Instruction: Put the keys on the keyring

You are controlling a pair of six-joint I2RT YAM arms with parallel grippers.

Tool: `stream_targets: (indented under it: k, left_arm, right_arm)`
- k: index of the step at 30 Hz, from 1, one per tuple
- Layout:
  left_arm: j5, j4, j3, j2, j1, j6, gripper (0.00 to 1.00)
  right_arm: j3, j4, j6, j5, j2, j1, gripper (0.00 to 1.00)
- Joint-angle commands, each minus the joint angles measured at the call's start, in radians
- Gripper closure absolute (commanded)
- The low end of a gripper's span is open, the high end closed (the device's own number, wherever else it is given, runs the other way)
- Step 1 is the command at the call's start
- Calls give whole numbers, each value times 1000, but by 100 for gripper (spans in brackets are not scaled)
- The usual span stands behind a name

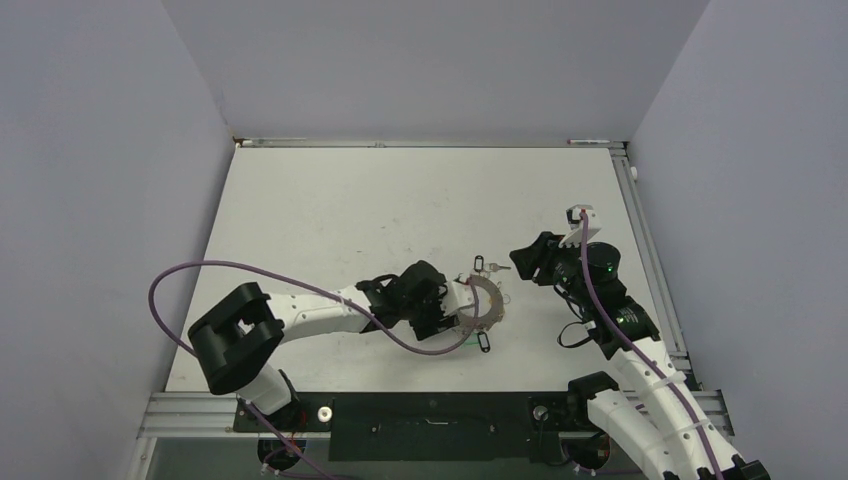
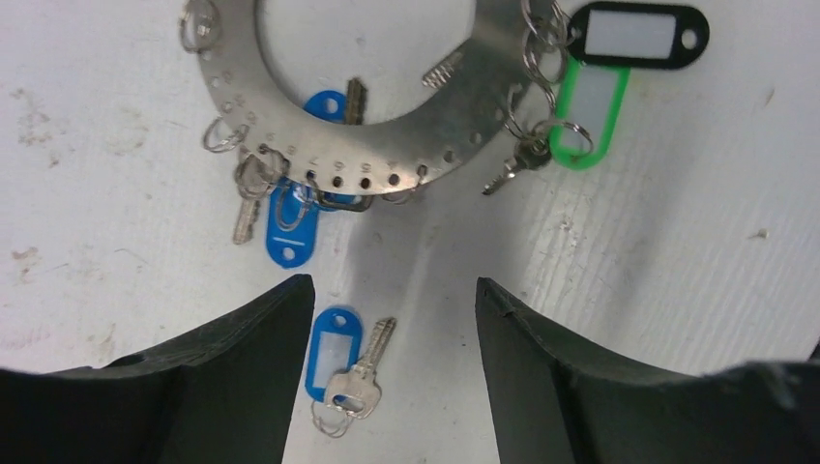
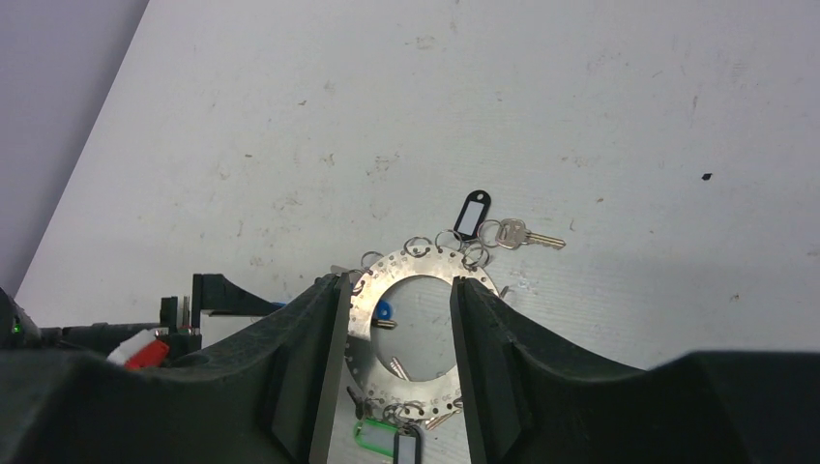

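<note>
The keyring (image 2: 387, 159) is a flat grey ring lying on the white table, with keys and tags around its rim: a blue tag (image 2: 290, 227), a green tag (image 2: 585, 106) and a black tag (image 2: 638, 34). The loose key (image 2: 360, 379) with its blue tag (image 2: 334, 350) lies just short of the ring, by the left finger (image 2: 242, 377). My left gripper (image 2: 390, 282) is open and empty over it. My right gripper (image 3: 398, 282) is open and empty, with the keyring (image 3: 425, 263) showing between its fingers. In the top view the keyring (image 1: 487, 305) lies between the left gripper (image 1: 447, 303) and the right gripper (image 1: 518, 262).
A black tag (image 3: 472, 213) and a silver key (image 3: 517, 234) hang off the ring's far rim. The table (image 1: 400, 210) is walled by grey panels on three sides. A purple cable (image 1: 200, 275) loops beside the left arm.
</note>
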Motion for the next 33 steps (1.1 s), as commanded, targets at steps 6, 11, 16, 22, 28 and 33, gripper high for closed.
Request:
stream_targets:
  k: [6, 11, 16, 22, 28, 33]
  left_arm:
    - [138, 700, -392, -128, -11, 111, 40]
    - [82, 1007, -506, -42, -30, 138, 48]
    - [48, 1201, -538, 53, -35, 144, 51]
    - [33, 1330, -542, 148, -36, 156, 55]
    - [-22, 1293, -498, 192, -36, 138, 61]
    - [-28, 1300, -487, 215, -36, 135, 62]
  right_arm:
    - [-2, 23, -3, 3, -20, -2, 56]
    - [0, 26, -4, -2, -15, -2, 56]
    - [2, 23, -7, -7, -15, -2, 56]
    - [1, 29, -7, -12, -6, -3, 56]
    - [5, 32, -9, -19, -3, -2, 56]
    - [2, 40, -9, -28, 5, -3, 56]
